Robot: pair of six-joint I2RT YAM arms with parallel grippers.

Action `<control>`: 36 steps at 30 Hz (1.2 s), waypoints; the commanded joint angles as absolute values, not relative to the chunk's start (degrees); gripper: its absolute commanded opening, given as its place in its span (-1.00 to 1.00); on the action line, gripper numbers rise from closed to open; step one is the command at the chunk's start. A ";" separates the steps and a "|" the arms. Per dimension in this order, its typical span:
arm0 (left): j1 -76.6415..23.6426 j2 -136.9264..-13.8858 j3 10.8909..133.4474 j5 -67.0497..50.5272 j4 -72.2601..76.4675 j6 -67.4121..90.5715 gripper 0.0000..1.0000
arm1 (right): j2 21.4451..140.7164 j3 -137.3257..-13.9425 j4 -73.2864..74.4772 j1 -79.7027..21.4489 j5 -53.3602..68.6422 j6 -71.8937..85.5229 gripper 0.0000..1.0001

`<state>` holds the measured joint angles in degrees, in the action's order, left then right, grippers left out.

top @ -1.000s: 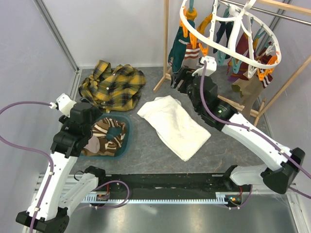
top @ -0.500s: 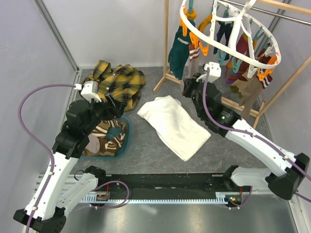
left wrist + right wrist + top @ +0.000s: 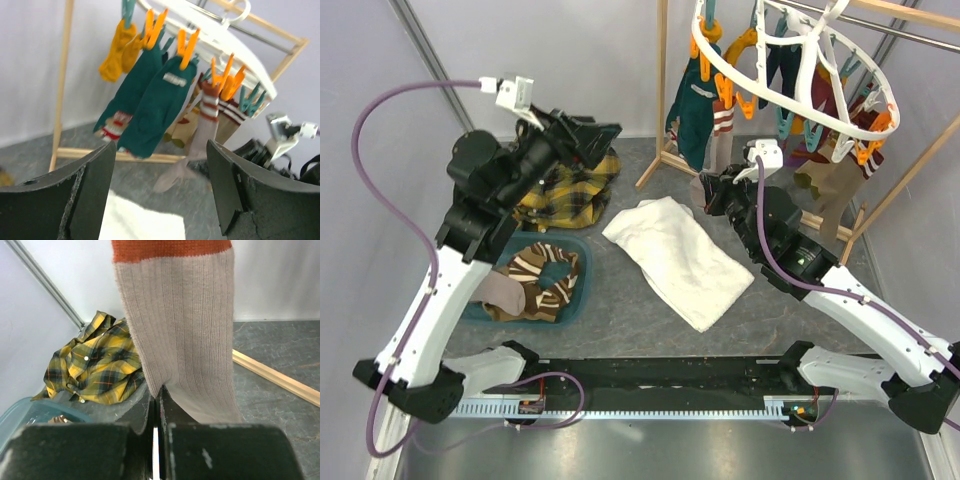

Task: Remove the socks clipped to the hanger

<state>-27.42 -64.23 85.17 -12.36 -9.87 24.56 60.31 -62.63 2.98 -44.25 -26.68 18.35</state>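
The right wrist view shows the right gripper with its two fingers pressed together, only a hairline slit between them. The lower end of a tan sock is pinched in that slit. The ribbed sock rises straight up from the fingers to an orange-red band at the top edge of the frame. How its top is fastened is out of this view. Behind it on the grey surface lies the plaid shirt. A corner of the teal bin shows at the lower left, and a bar of the wooden rack runs past on the right.

In the left wrist view the left gripper is spread wide, with nothing between its fingers and nothing touching them. Through the gap, a corner of the white towel lies nearest. Beyond it hang a pair of dark teal socks, with mustard socks to their left and maroon-striped tan ones to their right. Orange clips hold them under the white hanger.

The top view shows both arms together. The left gripper is raised above the plaid shirt, well apart from the hanger, while the right gripper sits below the ring's near-left side. That view also shows the brown-and-cream striped socks lying in the bin.
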 commanded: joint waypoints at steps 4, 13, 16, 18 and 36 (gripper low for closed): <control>-33.13 -76.45 99.48 -12.74 -4.31 24.35 0.56 | 58.80 -62.05 0.70 -44.38 -22.06 16.09 -1.00; -41.83 -88.85 109.76 -13.45 -0.44 21.27 0.56 | 59.94 -62.23 0.53 -44.30 -21.45 14.41 -1.00; -43.94 -92.89 114.33 -12.14 -0.70 20.31 0.56 | 60.03 -61.79 -1.04 -44.38 -21.44 15.03 -1.00; -44.56 -95.78 117.75 -10.02 -1.49 20.13 0.55 | 60.03 -62.05 -1.14 -44.38 -21.45 15.20 -1.00; -49.13 -105.91 128.50 -1.76 -3.08 11.52 -0.26 | 57.57 -60.47 -0.79 -44.38 -21.71 16.08 -1.00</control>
